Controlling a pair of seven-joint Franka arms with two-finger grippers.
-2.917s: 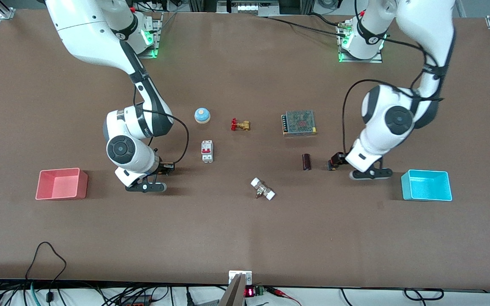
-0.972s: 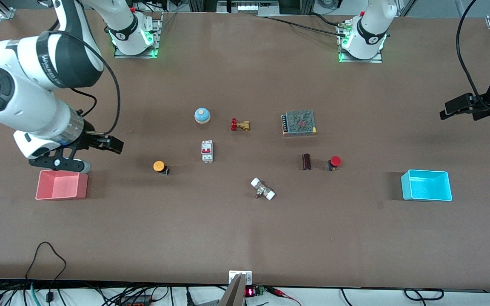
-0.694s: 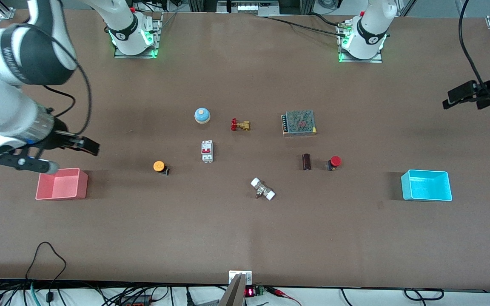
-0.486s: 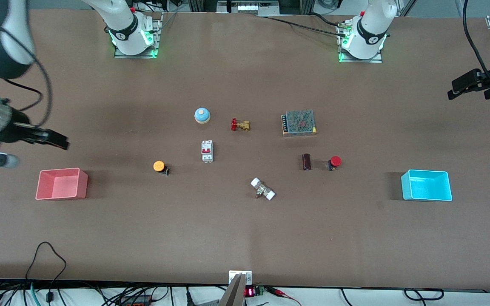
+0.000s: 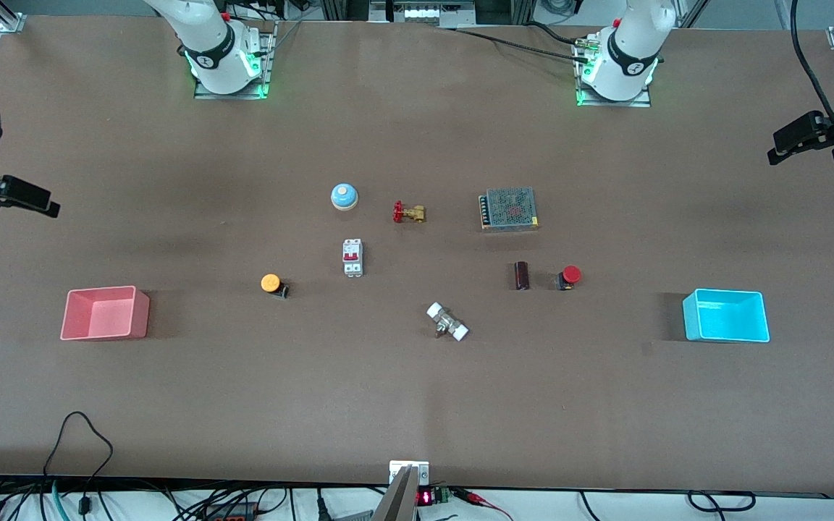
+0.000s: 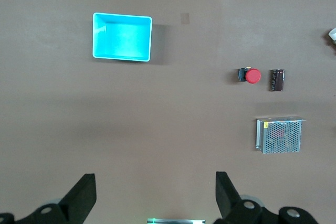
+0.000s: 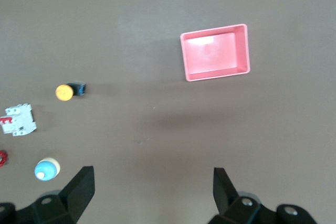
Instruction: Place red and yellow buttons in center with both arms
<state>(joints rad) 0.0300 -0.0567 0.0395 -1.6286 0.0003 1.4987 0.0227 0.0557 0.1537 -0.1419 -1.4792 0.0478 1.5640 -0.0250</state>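
The yellow button [image 5: 270, 283] lies on the brown tabletop [image 5: 417, 362] toward the right arm's end, and it shows in the right wrist view [image 7: 64, 92]. The red button [image 5: 570, 275] lies toward the left arm's end beside a dark cylinder [image 5: 523, 276], and it shows in the left wrist view [image 6: 252, 75]. My right gripper [image 5: 40, 206] hangs open and empty high over the table edge at its own end [image 7: 152, 187]. My left gripper [image 5: 782, 148] hangs open and empty high over the table edge at its own end [image 6: 156, 192].
A blue bell [image 5: 344, 196], a brass valve [image 5: 409, 213], a white breaker [image 5: 352, 257], a mesh power supply [image 5: 509, 209] and a white-capped fitting [image 5: 447, 322] lie mid-table. A pink bin [image 5: 105, 312] and a cyan bin [image 5: 726, 315] stand at the two ends.
Both grippers were down at the buttons, have let them go, and have risen and drawn back outward to the table's ends. The buttons stay where they were left.
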